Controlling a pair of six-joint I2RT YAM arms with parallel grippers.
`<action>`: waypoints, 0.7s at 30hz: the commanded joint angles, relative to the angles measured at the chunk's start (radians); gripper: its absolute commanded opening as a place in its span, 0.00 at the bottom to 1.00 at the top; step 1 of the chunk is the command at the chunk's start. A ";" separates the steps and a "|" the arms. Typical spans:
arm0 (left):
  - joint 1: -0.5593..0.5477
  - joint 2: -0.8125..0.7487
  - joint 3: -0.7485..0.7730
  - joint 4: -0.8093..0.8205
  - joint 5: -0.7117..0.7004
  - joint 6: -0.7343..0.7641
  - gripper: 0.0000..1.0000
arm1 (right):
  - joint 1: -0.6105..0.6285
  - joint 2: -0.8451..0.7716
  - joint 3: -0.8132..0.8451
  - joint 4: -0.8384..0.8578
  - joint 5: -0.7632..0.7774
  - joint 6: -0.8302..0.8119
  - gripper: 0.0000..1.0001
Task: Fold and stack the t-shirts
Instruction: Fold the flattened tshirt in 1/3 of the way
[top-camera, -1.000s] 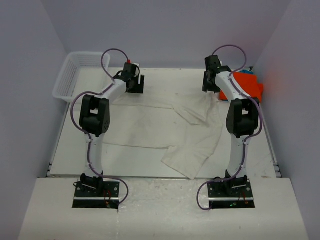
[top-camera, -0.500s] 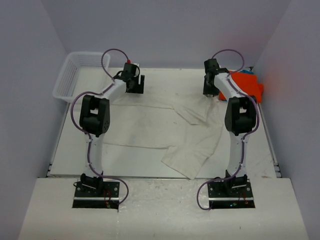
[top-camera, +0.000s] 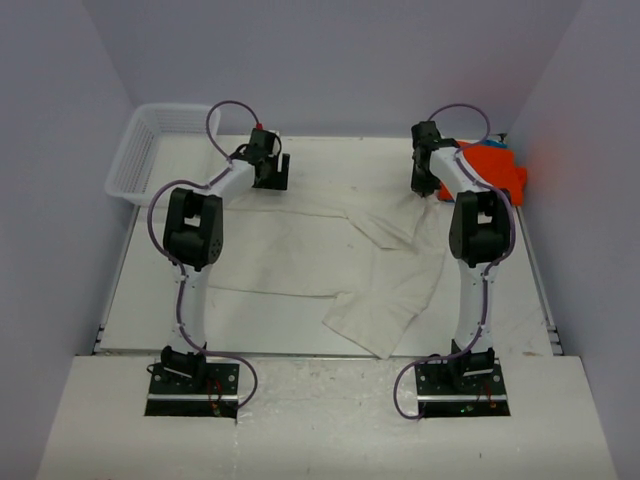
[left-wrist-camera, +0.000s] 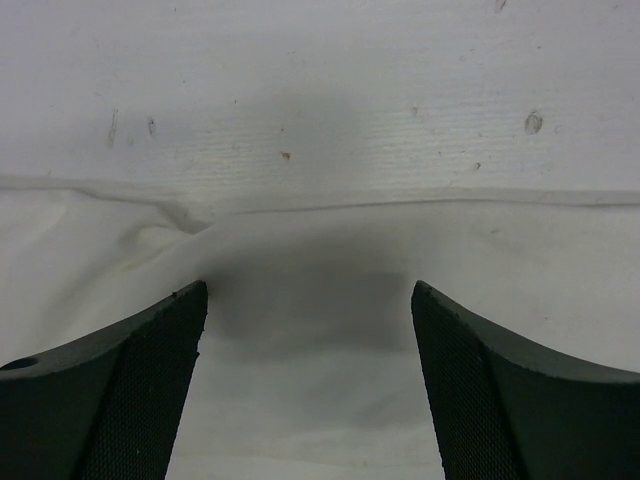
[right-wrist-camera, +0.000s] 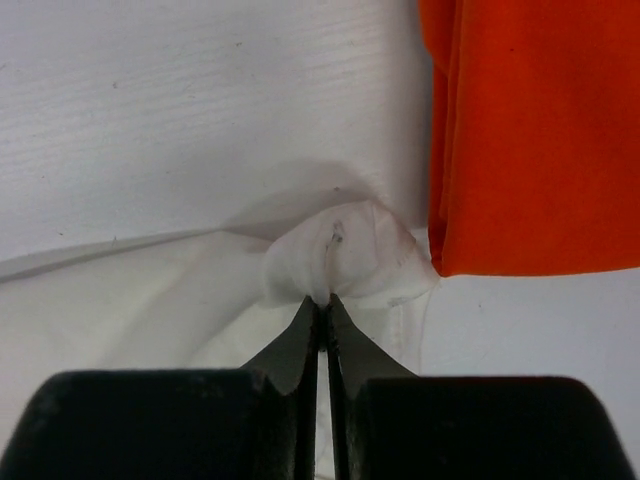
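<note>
Risk lies first with the left gripper (left-wrist-camera: 305, 295): its fingers are spread wide, and the far hem of the cream shirt (left-wrist-camera: 320, 390) lies flat between them, so closing may catch no cloth. The right gripper (right-wrist-camera: 322, 303) pinches a corner of this shirt; the orange shirt (right-wrist-camera: 530, 130), just beside on its right, could be dragged along

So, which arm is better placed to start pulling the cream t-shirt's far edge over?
Probably right. The right end effector is shut on a bunched corner of the cream t-shirt, beside the orange t-shirt. The left end effector is open over the hem and grips nothing yet.
</note>
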 joint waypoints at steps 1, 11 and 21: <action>0.000 0.034 0.041 -0.011 -0.044 0.019 0.84 | -0.016 -0.017 0.038 -0.017 0.035 0.013 0.00; 0.018 0.091 0.028 -0.020 -0.067 0.010 0.84 | -0.071 -0.029 0.016 -0.034 0.084 0.023 0.00; 0.030 0.079 -0.006 -0.011 -0.086 0.018 0.84 | -0.075 0.014 0.046 -0.090 0.075 0.039 0.04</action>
